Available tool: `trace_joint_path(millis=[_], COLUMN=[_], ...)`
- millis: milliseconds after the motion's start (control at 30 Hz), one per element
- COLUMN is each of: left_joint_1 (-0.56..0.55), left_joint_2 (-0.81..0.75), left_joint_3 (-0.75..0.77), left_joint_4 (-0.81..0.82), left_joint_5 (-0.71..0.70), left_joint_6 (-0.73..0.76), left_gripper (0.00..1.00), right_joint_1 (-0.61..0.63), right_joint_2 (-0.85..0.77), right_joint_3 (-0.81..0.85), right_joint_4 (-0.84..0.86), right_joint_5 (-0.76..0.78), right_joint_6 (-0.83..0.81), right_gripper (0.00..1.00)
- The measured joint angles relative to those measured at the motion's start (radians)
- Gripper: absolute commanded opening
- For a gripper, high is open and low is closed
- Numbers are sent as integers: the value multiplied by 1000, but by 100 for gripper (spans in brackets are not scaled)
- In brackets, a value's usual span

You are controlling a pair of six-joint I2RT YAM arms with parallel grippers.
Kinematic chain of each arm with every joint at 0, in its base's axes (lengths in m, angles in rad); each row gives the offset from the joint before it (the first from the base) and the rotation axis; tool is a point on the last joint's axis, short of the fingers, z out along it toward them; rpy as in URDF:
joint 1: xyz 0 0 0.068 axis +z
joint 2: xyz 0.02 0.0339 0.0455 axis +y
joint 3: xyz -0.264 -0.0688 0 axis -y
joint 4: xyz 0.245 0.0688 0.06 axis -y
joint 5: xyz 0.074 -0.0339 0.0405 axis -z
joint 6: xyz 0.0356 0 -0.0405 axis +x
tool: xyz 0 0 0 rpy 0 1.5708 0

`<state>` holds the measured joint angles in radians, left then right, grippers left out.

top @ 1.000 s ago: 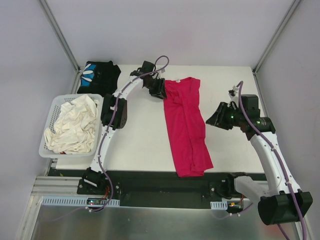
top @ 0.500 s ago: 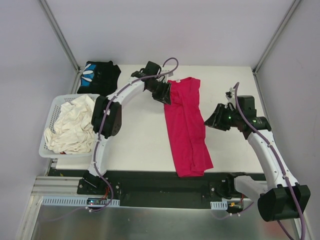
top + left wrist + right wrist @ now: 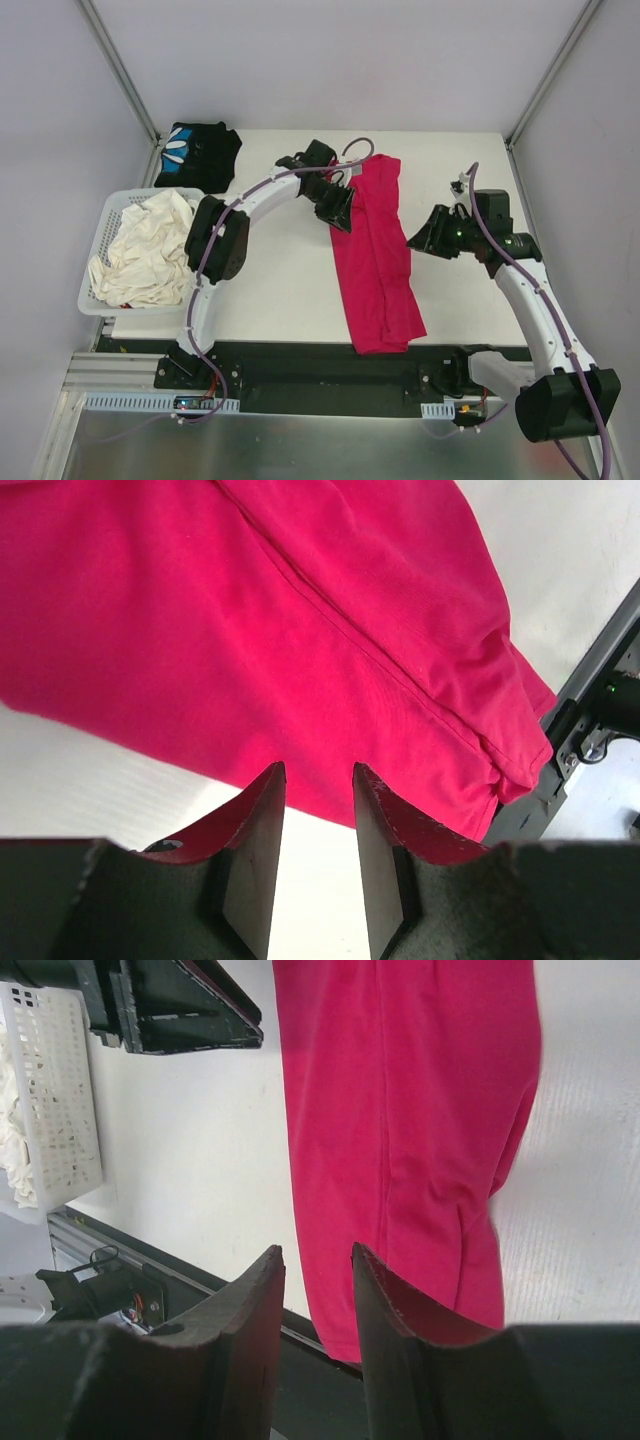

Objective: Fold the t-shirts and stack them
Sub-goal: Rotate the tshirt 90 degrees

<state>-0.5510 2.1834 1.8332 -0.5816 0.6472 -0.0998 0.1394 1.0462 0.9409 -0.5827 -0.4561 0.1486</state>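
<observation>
Since a second ago the left pincer (image 3: 338, 207) has swung right and nearer, from the far left corner of the magenta-red t-shirt (image 3: 375, 262) to over its upper left edge, and the shirt's top is now partly hidden by the arm. Its jaws stand narrowly apart with nothing between them. The right pincer (image 3: 422, 240) hovers just beside the shirt's right edge, its jaws also narrow and empty. The shirt lies lengthwise on the surface (image 3: 270, 280), its hem at the near edge. The black t-shirt (image 3: 198, 150) sits bunched at the far left corner, behind the white basket (image 3: 103, 225).
</observation>
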Motion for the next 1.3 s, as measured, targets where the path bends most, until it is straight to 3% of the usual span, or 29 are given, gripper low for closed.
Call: trace_joint_path(millis=[833, 1300], left_joint_1=[-13, -9], left_joint_2=[158, 335], left_joint_3=[28, 319], left_joint_4=[1, -86], left_joint_5=[85, 99], left_joint_6=[2, -75], left_gripper=[33, 34], right_joint_1=[0, -7], right_joint_2=[53, 36], right_joint_3=[0, 2], right_joint_4=[25, 16], right_joint_5=[-31, -30], right_joint_6=[0, 0], right_gripper=[37, 37])
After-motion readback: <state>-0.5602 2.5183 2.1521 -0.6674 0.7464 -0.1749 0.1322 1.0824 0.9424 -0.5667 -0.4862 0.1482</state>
